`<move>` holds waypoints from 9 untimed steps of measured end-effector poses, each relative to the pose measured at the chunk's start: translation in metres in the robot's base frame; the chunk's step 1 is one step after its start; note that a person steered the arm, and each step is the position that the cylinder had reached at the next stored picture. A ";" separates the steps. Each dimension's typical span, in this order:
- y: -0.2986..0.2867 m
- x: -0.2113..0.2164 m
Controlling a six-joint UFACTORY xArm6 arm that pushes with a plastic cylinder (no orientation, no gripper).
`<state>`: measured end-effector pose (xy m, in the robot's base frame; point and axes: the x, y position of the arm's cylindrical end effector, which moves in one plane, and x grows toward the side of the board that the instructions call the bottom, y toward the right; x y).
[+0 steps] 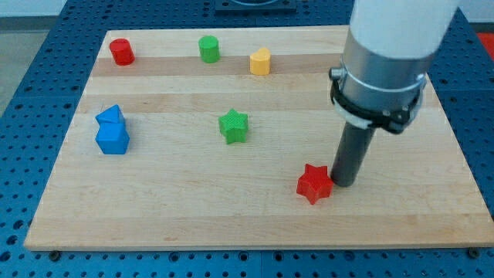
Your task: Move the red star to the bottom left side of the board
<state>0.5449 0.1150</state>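
Observation:
The red star lies on the wooden board, right of centre near the view's bottom. My tip stands just to the star's right, touching or almost touching it. The dark rod rises from there into the arm's white and grey body at the view's top right.
A green star lies mid-board. Two blue blocks sit together at the left. A red cylinder, a green cylinder and a yellow block line the top edge.

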 end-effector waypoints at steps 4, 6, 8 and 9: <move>-0.092 0.008; -0.161 0.008; -0.215 0.008; -0.234 0.008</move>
<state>0.5528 -0.1188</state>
